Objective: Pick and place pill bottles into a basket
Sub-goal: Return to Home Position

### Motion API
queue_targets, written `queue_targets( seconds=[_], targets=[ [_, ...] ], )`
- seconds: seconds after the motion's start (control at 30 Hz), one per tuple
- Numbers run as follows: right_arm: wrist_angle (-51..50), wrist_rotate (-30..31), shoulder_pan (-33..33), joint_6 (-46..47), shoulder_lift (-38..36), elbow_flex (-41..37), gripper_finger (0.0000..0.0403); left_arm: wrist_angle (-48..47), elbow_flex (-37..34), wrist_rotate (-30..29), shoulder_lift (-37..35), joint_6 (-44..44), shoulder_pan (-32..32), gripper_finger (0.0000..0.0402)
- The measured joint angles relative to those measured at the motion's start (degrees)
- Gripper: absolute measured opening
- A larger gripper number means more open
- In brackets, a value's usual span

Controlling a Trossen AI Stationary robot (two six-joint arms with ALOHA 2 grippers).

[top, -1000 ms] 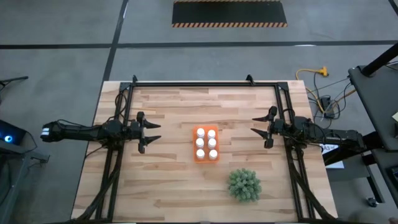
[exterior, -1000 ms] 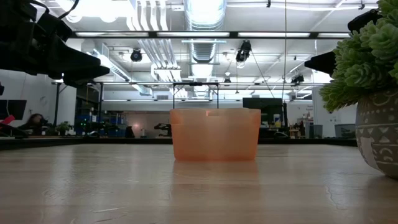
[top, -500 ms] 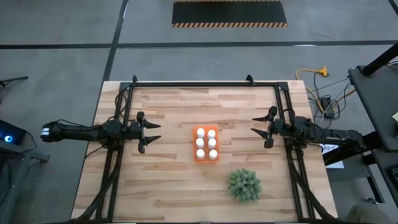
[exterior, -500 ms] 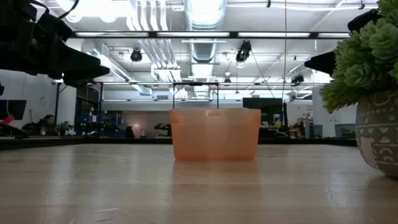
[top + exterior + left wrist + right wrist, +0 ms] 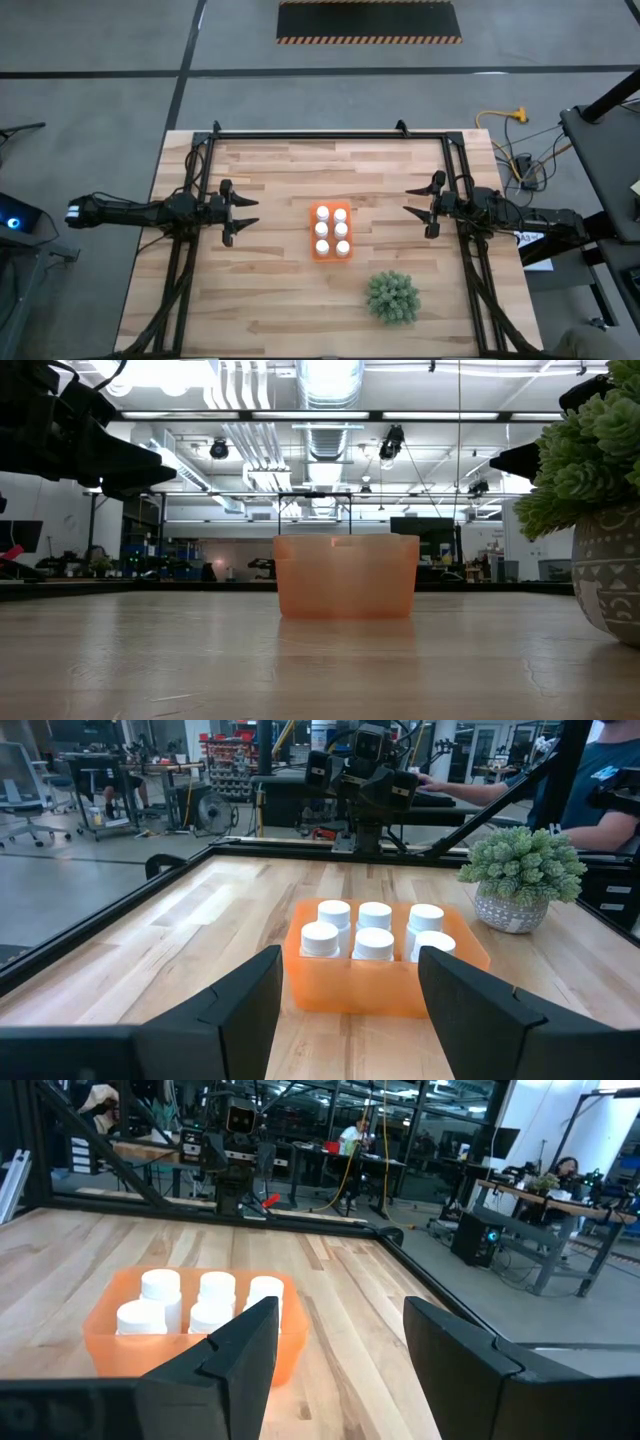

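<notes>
The orange basket (image 5: pixel 331 231) stands on the table's middle, with several white pill bottles (image 5: pixel 375 928) upright inside it in two rows. My left gripper (image 5: pixel 243 212) hovers open at the table's left, pointing level toward the basket, a good way off. My right gripper (image 5: pixel 417 203) hovers open at the table's right, also pointing level toward the basket. Neither holds anything. In the low view only the basket's orange wall (image 5: pixel 346 576) shows; the bottles are hidden behind it.
A green spiky plant (image 5: pixel 392 297) in a patterned pot (image 5: pixel 612 580) stands near the front edge, right of the basket. A black frame (image 5: pixel 330 133) runs along the table's far edge and down both sides. Bare wood lies between each gripper and the basket.
</notes>
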State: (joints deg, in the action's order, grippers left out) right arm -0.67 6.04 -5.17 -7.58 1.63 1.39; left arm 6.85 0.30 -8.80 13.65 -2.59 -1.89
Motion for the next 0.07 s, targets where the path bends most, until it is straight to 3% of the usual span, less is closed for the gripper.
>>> queue_targets(
  seconds=[0.07],
  targets=[
    [0.0,0.0,0.0,0.0,0.0,0.0,0.0206,0.0,0.0,0.0,0.0,0.0,0.0,0.0218]
  ],
)
